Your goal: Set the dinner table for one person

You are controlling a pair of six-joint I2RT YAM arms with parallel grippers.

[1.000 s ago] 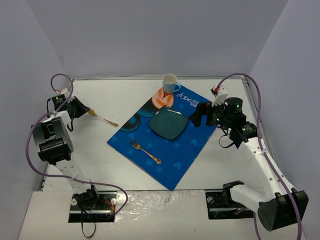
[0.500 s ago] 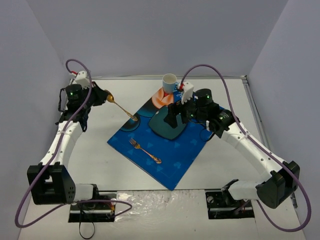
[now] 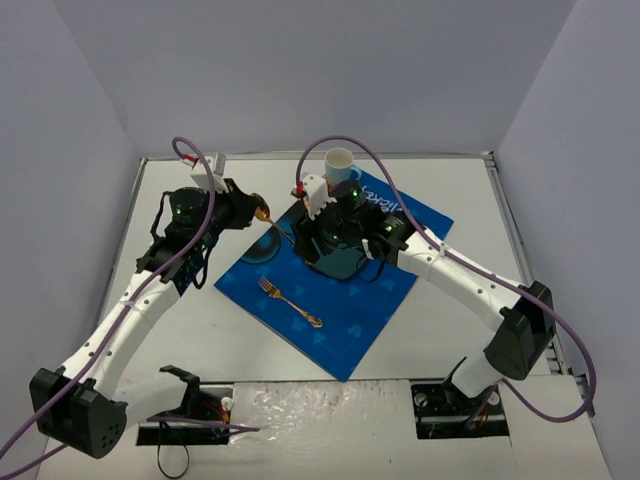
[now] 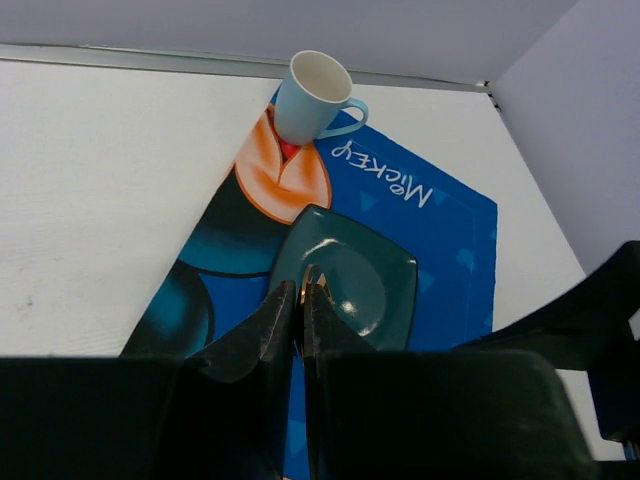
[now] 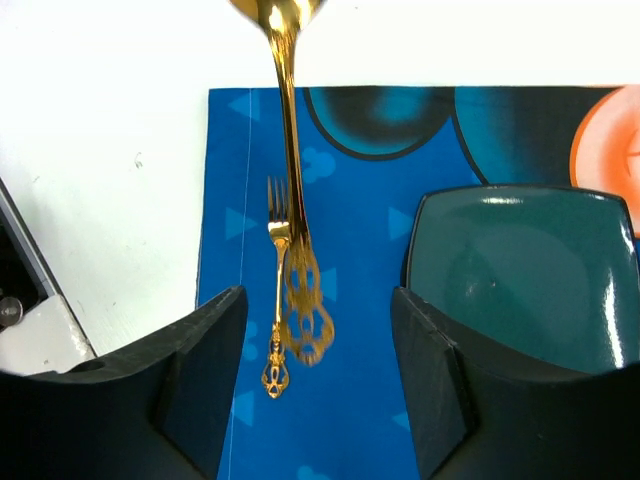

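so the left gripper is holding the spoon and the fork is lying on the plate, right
No, the fork lies on the blue mat beside the plate, not on it, as the right wrist view shows. The left gripper does hold the spoon.

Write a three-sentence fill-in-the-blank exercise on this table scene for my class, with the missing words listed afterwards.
1. The left gripper is clamped on a gold ____.
2. The fork lies on the blue ____.
3. The right gripper holds nothing; it is ____.

Missing words: spoon; mat; open.
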